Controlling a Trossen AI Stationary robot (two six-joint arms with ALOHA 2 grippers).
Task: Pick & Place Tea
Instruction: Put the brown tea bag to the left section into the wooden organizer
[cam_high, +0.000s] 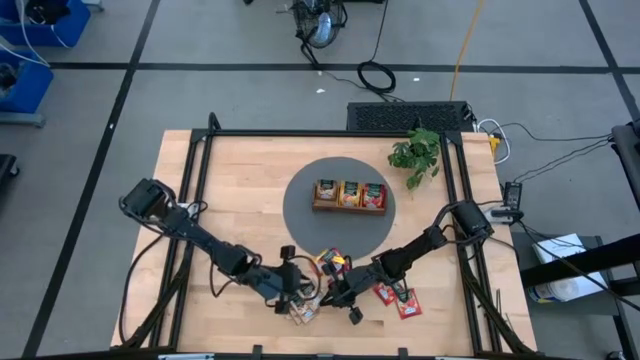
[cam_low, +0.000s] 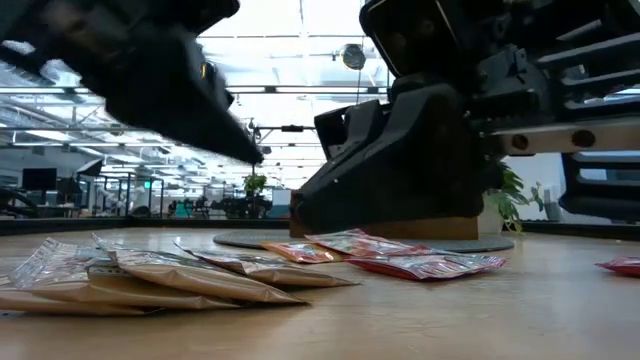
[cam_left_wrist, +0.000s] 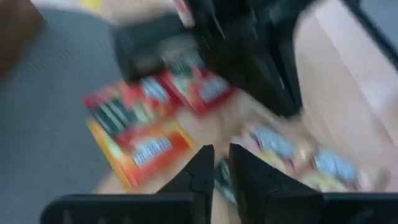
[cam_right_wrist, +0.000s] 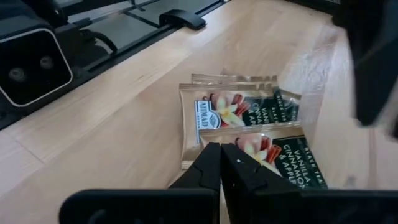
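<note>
Green-and-tan tea sachets (cam_high: 305, 312) lie in a loose pile near the table's near edge, overlapping one another (cam_low: 150, 280). Red and orange sachets (cam_high: 333, 262) lie just beyond them, and two red ones (cam_high: 398, 299) lie to the right. My left gripper (cam_left_wrist: 221, 163) hovers over the pile, its fingers a narrow gap apart with nothing gripped between them. My right gripper (cam_right_wrist: 221, 152) is shut, its tips low over two green-and-tan sachets (cam_right_wrist: 242, 112). The wooden tray (cam_high: 349, 194) holds sachets in its three compartments. My right gripper's shut fingertips stand at the edge of the nearer green-and-tan sachet (cam_right_wrist: 273, 155), coming in at a low slant from the table's right. The fingers hide the spot, so I cannot tell whether they touch it. The sachet lies overlapping others in the pile.
The tray stands on a round grey mat (cam_high: 300, 215) at the table's middle. A green plant (cam_high: 417, 155) stands at the far right. The two grippers are close together over the pile. Bare wood lies to the left and far left.
</note>
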